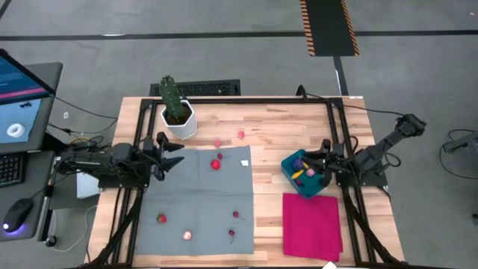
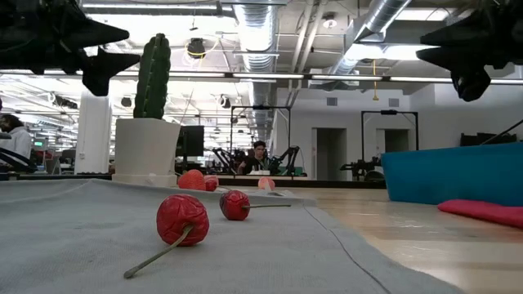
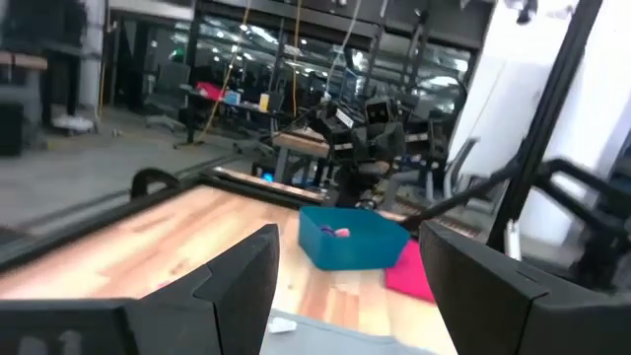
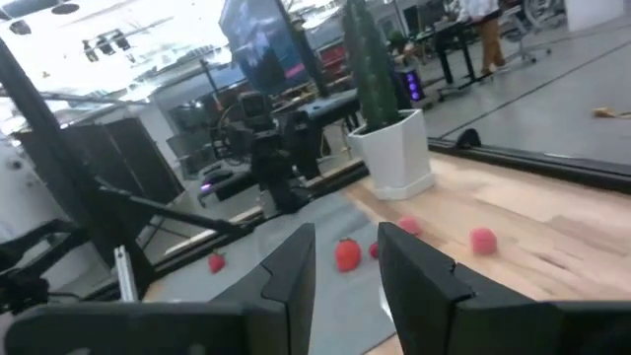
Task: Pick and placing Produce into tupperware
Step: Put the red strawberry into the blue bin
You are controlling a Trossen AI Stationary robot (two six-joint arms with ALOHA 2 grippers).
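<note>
The right gripper (image 1: 323, 158) hangs above the teal tub (image 1: 305, 174) at the right side of the table (image 1: 299, 119), arm folded back toward the edge. Its fingers (image 4: 296, 266) stand slightly apart with nothing between them. The left gripper (image 1: 170, 154) waits over the left edge of the grey cloth (image 1: 198, 198), fingers (image 3: 246, 281) spread wide and empty.

From above, the tub shows yellow and purple pieces inside, and red and pink produce (image 1: 216, 164) lies scattered over the cloth and the wood near the cactus (image 1: 172, 97). A magenta cloth (image 1: 312, 224) lies just beside the tub.

The table-level view adds a wrinkled red fruit with a stem (image 2: 182, 219) up close, and a person (image 2: 258, 157) seated far behind.
</note>
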